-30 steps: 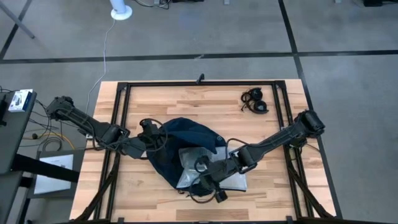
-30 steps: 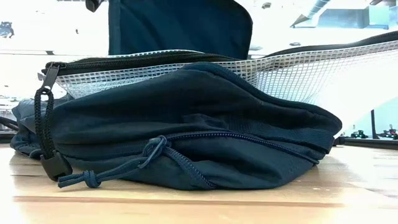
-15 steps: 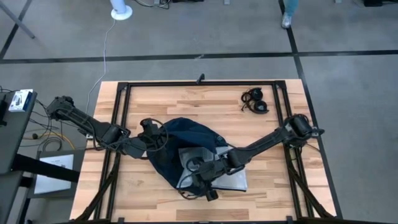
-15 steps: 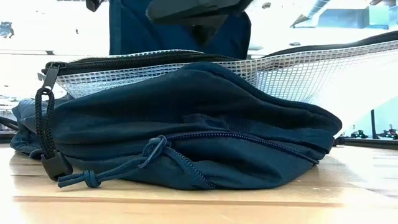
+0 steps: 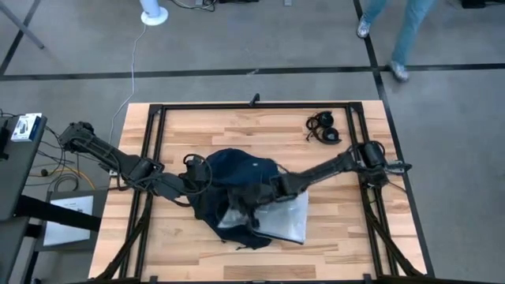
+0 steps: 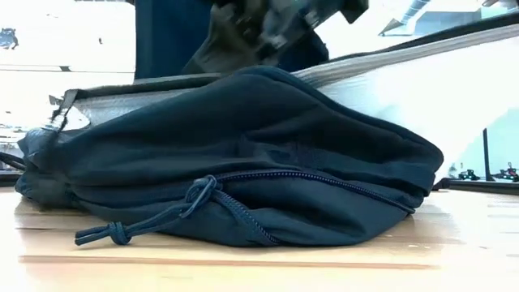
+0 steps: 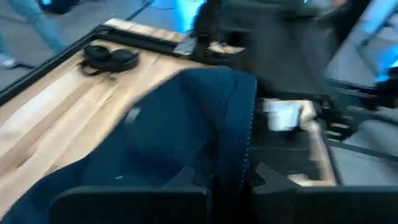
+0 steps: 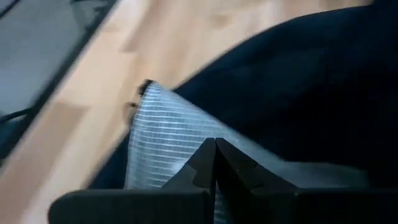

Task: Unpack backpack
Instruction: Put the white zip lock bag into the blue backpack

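The right gripper (image 5: pixel 246 207) has travelled left and farther from the table's near edge, from beside the pale mesh zip pouch (image 5: pixel 276 221) to over the middle of the dark navy fabric backpack (image 5: pixel 237 170). The pouch has shifted with it, its left end lying on top of navy fabric. A person's legs (image 5: pixel 398 31) have entered beyond the table's far right.

Even overhead light, a blown-out bright background at table height, and both wrist views motion-blurred

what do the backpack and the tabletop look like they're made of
Backpack: soft matte navy woven fabric, probably nylon or polyester; it sags, creases, and has cord zipper pulls. Tabletop: light wood planks with visible grain and seams, a smooth finish.
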